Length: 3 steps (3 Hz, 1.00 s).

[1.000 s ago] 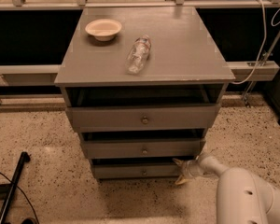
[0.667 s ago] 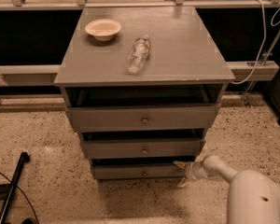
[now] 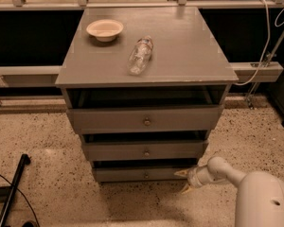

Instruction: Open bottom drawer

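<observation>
The grey cabinet (image 3: 146, 60) has three stacked drawers. The bottom drawer (image 3: 128, 175) is the narrowest front, lowest of the three, just above the floor, with a small round metal knob (image 3: 146, 175) at mid-front. A dark gap shows above it. My gripper (image 3: 183, 180) is low at the right, beside the bottom drawer's right end. Its two pale fingers are spread apart with nothing between them, and the upper fingertip (image 3: 179, 173) is close to the drawer's right corner. My white arm (image 3: 255, 197) comes in from the lower right.
A cream bowl (image 3: 104, 29) and a clear plastic bottle (image 3: 140, 55) lying on its side are on the cabinet top. The middle drawer (image 3: 144, 151) and top drawer (image 3: 144, 120) are above. A black pole (image 3: 12, 188) lies on the speckled floor at left. Cables (image 3: 267, 37) hang at right.
The gripper stays beside the bottom drawer's right end. The white arm has drawn back toward the lower right. The drawers have not visibly moved.
</observation>
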Each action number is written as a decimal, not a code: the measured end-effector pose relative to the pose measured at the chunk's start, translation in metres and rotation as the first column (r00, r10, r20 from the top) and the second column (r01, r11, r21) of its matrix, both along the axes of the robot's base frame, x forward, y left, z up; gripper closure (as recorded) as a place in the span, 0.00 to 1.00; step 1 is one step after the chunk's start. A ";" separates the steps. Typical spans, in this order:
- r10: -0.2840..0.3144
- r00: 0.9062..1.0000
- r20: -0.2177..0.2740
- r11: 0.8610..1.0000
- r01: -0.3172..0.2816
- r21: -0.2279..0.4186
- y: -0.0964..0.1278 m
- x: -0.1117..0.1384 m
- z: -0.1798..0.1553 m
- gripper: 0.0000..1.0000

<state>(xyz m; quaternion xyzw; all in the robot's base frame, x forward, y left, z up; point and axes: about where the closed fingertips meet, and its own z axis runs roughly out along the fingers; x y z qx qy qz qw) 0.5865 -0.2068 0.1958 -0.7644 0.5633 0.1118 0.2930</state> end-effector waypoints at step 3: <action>-0.031 0.999 0.018 0.999 0.031 -0.013 0.010 0.025 -0.008 0.00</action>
